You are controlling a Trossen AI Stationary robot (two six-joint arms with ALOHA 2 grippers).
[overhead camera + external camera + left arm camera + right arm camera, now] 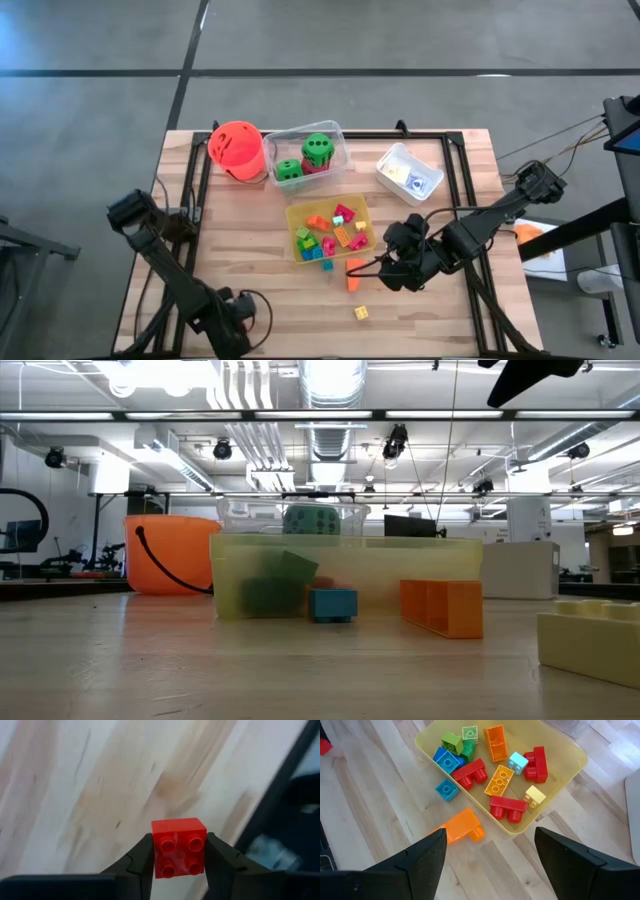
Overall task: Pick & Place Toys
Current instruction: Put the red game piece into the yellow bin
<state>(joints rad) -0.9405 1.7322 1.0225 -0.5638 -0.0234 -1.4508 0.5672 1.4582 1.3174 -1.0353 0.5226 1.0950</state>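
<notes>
Toys (pixel 500 779) fill yellow tray (pixel 572 757); green dice (pixel 317 148) in clear tray (pixel 338 131).

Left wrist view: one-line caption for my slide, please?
Left claw shut on a red block, held above the wooden table.

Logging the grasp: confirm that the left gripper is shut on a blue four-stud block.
Wrong colour. The left wrist view shows the left gripper shut on a red four-stud block, not a blue one, held between its two fingers above the wooden table.
</notes>
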